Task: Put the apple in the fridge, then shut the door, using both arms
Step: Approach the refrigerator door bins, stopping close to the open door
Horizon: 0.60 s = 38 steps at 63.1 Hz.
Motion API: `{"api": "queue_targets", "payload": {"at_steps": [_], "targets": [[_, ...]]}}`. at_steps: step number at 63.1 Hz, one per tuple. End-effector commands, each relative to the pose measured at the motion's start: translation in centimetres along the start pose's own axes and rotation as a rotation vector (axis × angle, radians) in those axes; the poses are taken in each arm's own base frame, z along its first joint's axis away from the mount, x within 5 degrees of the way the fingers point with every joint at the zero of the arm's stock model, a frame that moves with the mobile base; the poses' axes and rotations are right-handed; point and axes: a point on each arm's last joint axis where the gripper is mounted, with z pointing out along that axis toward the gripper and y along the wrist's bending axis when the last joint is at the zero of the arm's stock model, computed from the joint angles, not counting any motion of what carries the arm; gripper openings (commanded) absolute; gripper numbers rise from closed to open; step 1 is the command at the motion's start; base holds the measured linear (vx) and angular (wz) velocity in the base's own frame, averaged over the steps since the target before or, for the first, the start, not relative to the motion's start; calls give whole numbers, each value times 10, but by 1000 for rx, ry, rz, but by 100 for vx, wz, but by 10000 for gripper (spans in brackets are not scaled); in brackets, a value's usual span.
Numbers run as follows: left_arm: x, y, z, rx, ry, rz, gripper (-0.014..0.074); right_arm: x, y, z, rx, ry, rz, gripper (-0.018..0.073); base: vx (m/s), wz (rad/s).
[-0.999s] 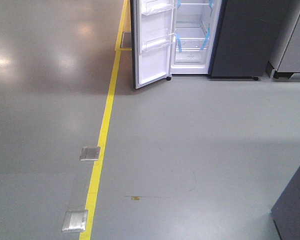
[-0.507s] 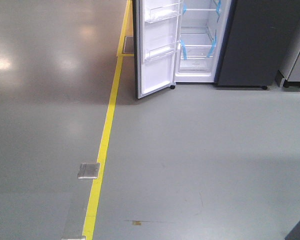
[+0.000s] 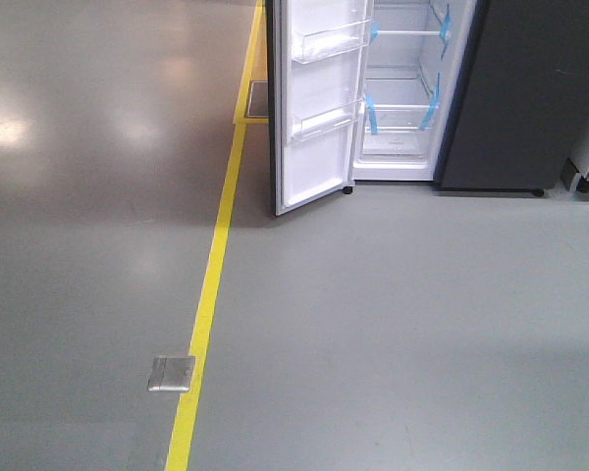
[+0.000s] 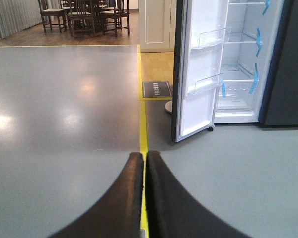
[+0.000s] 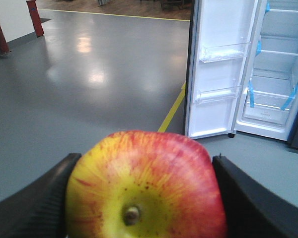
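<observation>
One round apple [image 5: 144, 183], red streaked with yellow and showing its short stem, fills the 6 o'clock part of the right wrist view. The right pincer [image 5: 145, 201] is spread as wide as the fruit, with one black finger [image 5: 35, 208] pressed to the apple's 9 o'clock side and the other to its 3 o'clock side.

The left pincer [image 4: 144, 198] holds nothing. Its two black fingers [image 4: 116, 203] lie together with only a thin seam between them.

One tall dark grey fridge [image 3: 402, 98] with a white interior stands at 1 o'clock in the front view. Its one door [image 3: 314, 108], white inside, is swung wide open at 12 o'clock. The door carries two clear plastic bins, an upper [image 3: 329, 39] and a lower [image 3: 324, 123]. At least four strips of blue tape [image 3: 370, 116] sit on the white shelf edges.

Bare grey floor [image 3: 402, 324] runs from the near edge to the fridge's foot. One yellow floor line [image 3: 211, 285] runs from 7 o'clock up toward the door, and one square metal floor plate [image 3: 172, 374] lies touching its 9 o'clock side.

In the left wrist view a dark mat [image 4: 156, 89] lies just at 9 o'clock of the door. Wooden chairs [image 4: 84, 12] stand far off at 11 o'clock.
</observation>
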Motion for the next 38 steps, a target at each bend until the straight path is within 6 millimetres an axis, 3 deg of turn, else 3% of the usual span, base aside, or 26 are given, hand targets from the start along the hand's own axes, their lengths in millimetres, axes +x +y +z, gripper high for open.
{"api": "queue_targets", "payload": {"at_steps": [1,38], "targets": [[-1,-1,0,12,-74,-19,-6,-13,-1,-4,21,-95,3,-3,28,3],[-1,-1,0,12,-74,-19,-6,-13,-1,-4,21,-95,3,-3,28,-4]]}}
